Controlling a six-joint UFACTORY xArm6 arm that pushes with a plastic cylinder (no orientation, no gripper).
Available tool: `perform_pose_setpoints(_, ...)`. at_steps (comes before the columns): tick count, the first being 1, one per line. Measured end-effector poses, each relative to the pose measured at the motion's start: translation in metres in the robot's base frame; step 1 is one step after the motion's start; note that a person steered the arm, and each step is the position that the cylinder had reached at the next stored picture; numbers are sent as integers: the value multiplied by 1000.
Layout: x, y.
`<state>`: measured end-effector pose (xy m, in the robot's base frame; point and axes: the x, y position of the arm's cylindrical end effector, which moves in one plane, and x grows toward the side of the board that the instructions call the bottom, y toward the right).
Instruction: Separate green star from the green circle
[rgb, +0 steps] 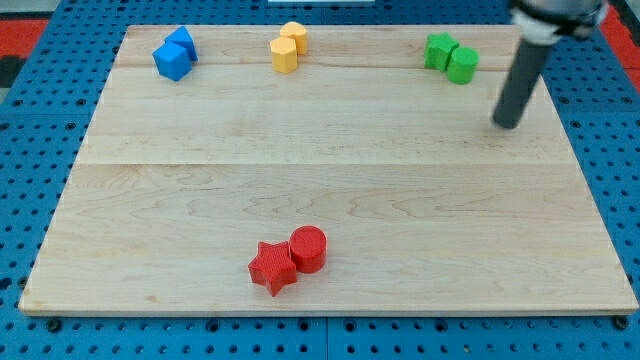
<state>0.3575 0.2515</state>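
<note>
The green star (438, 50) and the green circle (462, 65) sit touching each other near the top right of the wooden board (320, 170). The star is to the upper left of the circle. My tip (508, 124) is on the board, to the lower right of the green circle and apart from it. The dark rod rises up and to the right from there.
Two blue blocks (174, 54) touch each other at the top left. Two yellow blocks (289, 47) touch each other at the top middle. A red star (272, 267) and a red circle (308, 249) touch near the bottom middle. A blue pegboard surrounds the board.
</note>
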Motion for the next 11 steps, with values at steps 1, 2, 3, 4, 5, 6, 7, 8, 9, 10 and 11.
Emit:
perform_pose_setpoints(1,-64,24)
perform_pose_setpoints(2,-112,17)
perform_pose_setpoints(3,-140,12)
perform_pose_setpoints(4,-164,12)
perform_pose_setpoints(5,-164,2)
perform_pose_setpoints(6,-150,-37)
perform_pose_setpoints(7,-127,-62)
perform_pose_setpoints(8,-83,-96)
perform_pose_setpoints(9,-37,-191)
perform_pose_setpoints(10,-26,-228)
perform_pose_setpoints(11,-31,-165)
